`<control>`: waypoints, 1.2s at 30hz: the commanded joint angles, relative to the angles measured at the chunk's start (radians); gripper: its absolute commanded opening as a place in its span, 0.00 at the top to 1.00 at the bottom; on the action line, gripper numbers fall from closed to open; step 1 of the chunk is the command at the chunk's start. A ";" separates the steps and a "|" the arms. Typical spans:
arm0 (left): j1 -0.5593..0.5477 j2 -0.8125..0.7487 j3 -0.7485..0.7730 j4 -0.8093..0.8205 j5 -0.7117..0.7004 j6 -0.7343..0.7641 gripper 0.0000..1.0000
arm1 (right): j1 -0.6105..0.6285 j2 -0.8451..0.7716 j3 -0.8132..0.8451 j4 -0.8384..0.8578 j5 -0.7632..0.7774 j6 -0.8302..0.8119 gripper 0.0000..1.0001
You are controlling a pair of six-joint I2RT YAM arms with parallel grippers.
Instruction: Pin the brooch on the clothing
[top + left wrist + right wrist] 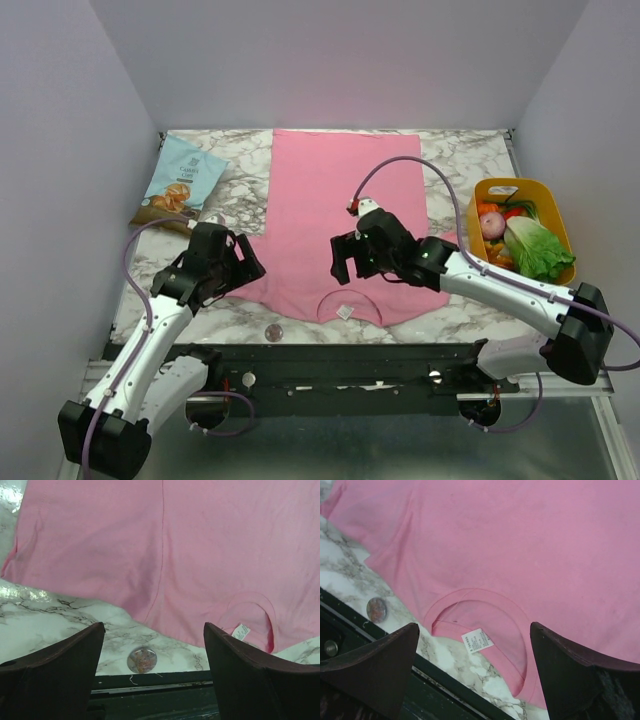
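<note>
The pink T-shirt (pixel 335 210) lies flat on the marble table, neckline toward the near edge, with a small white label (pixel 344 312) inside it. The brooch (pixel 273 331), a tiny round silvery disc, lies on bare marble just off the shirt near the table's front edge; it also shows in the left wrist view (pixel 142 659) and the right wrist view (pixel 376 609). My left gripper (pixel 238 262) is open and empty above the shirt's left sleeve. My right gripper (pixel 350 258) is open and empty above the shirt's middle. The shirt fills both wrist views (pixel 200 545) (pixel 520 545).
A blue snack bag (pixel 180 182) lies at the back left. A yellow basket (pixel 495 189) of vegetables stands at the right. The black rail (pixel 330 365) runs along the table's front edge just past the brooch.
</note>
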 commanded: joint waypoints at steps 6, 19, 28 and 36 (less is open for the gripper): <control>-0.022 -0.062 -0.120 -0.053 0.016 -0.162 0.35 | 0.058 0.042 -0.048 0.150 -0.296 -0.028 0.00; -0.273 -0.094 -0.233 -0.131 -0.110 -0.400 0.46 | 0.199 0.308 0.057 0.203 -0.490 -0.018 0.14; -0.307 -0.168 -0.336 -0.110 -0.095 -0.489 0.53 | 0.208 0.481 0.139 0.291 -0.692 0.051 0.42; -0.313 -0.168 -0.379 -0.067 -0.095 -0.510 0.53 | 0.205 0.605 0.200 0.272 -0.722 0.112 0.44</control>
